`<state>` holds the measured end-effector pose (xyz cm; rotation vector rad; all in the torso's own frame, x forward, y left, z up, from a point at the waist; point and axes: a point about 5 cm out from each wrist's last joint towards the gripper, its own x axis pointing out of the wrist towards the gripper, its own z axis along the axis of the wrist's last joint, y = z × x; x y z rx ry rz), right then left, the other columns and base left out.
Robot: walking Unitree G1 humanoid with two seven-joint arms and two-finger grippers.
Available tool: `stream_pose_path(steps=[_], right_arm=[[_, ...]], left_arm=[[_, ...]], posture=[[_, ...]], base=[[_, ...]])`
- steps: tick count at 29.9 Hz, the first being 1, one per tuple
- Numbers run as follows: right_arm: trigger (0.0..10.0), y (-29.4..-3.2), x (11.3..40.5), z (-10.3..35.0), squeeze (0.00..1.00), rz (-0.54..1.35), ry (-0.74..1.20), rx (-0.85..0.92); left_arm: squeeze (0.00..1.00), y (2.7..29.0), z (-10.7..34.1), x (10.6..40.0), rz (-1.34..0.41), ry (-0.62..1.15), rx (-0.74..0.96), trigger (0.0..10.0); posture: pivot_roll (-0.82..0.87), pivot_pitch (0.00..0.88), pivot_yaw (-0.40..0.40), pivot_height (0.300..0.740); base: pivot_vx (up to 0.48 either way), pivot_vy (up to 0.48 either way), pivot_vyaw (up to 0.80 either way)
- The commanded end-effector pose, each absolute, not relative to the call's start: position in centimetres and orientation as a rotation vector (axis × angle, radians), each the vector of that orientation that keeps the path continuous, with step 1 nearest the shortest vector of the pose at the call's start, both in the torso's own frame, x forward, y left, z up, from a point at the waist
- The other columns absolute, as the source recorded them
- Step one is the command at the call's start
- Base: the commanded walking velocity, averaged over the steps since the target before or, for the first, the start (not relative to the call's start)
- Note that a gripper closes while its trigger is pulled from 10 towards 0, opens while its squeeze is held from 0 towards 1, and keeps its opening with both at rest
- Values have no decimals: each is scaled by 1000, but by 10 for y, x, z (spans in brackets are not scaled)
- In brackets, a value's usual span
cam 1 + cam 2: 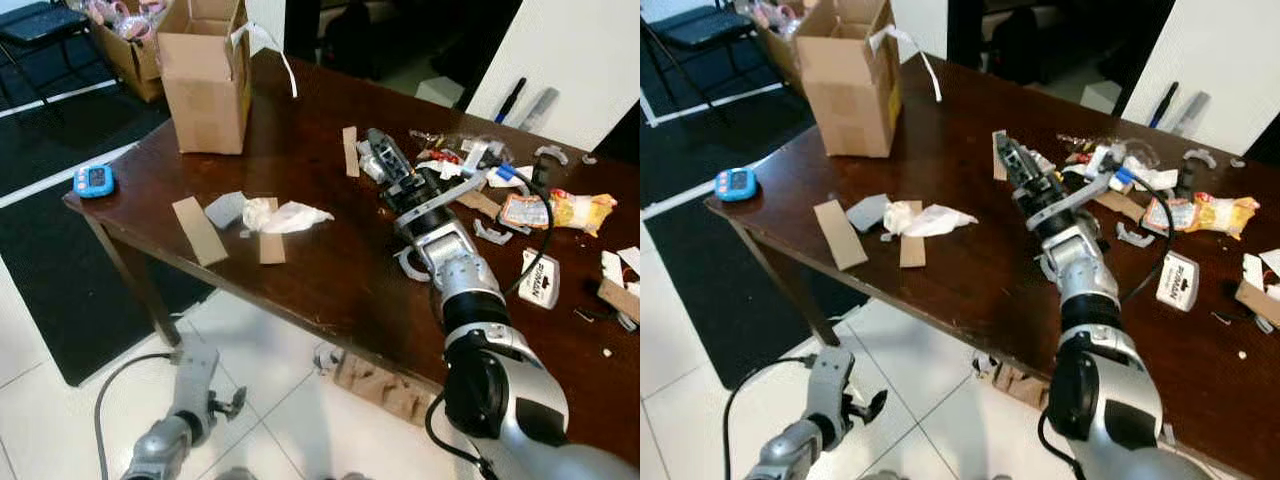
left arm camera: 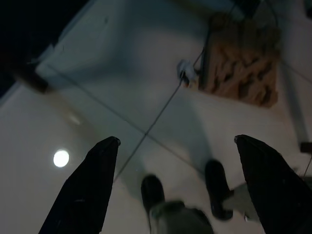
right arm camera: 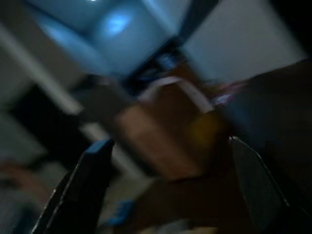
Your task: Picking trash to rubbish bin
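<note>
Task barely begun. Dark brown wooden desk [image 1: 330, 270] is littered: crumpled white tissue [image 1: 285, 216], cardboard strips, wrappers. Right claw [image 1: 385, 160] hovers over the far litter, fingers spread, empty. Left claw [image 2: 175, 185] hangs spread above the floor. Open cardboard box [image 1: 205, 75] stands at the corner.

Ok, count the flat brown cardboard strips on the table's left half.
3: one long strip near the front edge, a short strip under the crumpled white paper, and a narrow strip beside the right gripper. More may hide under clutter.
</note>
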<state>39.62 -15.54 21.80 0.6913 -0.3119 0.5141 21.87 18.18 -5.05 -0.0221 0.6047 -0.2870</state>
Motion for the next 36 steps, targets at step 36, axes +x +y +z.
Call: stream_pose_path(steps=[36], right_arm=[[10000, -178, 398, 150, 0, -1, 144, -16]], left_arm=[[0, 204, -96, 132, -48, 937, -64, 10000]], posture=[[216, 132, -94, 740]], base=[[0, 0, -155]])
